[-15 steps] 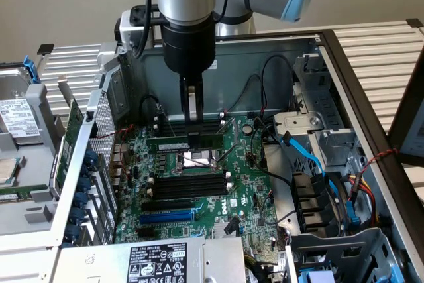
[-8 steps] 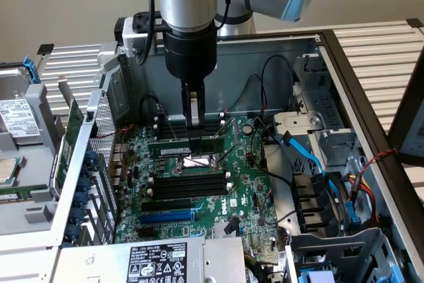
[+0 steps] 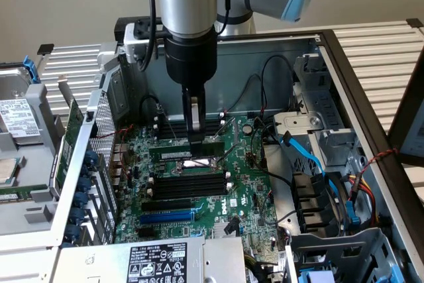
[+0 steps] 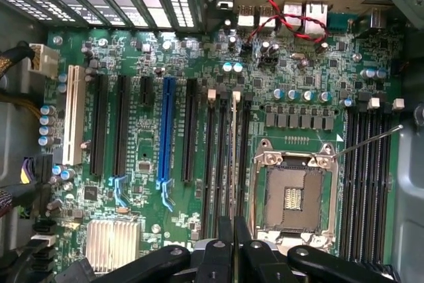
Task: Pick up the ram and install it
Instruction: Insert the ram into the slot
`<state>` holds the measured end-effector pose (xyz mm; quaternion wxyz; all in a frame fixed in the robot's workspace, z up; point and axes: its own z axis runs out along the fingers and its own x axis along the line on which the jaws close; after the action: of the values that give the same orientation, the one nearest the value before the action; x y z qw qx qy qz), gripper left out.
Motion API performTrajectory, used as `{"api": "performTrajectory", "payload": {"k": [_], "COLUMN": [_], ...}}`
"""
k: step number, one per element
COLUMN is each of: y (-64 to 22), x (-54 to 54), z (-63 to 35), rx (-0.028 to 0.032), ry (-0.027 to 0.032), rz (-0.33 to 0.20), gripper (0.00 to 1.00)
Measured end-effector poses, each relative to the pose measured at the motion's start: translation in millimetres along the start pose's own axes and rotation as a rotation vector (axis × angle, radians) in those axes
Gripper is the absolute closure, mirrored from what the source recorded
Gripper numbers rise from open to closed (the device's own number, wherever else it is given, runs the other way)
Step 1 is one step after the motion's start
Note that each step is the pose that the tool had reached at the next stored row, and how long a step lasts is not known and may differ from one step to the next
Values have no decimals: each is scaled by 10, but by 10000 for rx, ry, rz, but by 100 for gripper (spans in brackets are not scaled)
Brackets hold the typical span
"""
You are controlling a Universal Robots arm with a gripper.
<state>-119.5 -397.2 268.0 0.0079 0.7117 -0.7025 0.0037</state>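
Observation:
The ram [image 3: 180, 153] is a thin green stick with a white label, held above the memory slots [image 3: 189, 187] of the green motherboard [image 3: 245, 183] inside the open computer case. My gripper [image 3: 196, 138] comes straight down on it, shut on its top edge near the middle. In the wrist view the ram [image 4: 234, 144] appears edge-on as a pale line, in line with a slot among the black memory slots [image 4: 211, 157], and it runs into my gripper [image 4: 234, 233]. It is not seated yet.
The silver CPU socket [image 4: 295, 193] lies right beside the memory slots. A blue expansion slot [image 4: 165, 130], a heatsink [image 4: 112, 244] and red wires [image 4: 291, 24] are on the board. Blue cables [image 3: 311, 157] and a drive cage [image 3: 318, 197] crowd the exterior view's right; a power supply [image 3: 159, 260] sits in front.

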Motion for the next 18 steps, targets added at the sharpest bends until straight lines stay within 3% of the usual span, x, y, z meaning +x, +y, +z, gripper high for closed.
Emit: {"api": "performTrajectory", "payload": {"k": [7,18], "y": [0,0], "x": [2,45], "z": [84,117], "rx": [19,14], "ry": [30,128], "rz": [1,116], "gripper": [87,87]}}
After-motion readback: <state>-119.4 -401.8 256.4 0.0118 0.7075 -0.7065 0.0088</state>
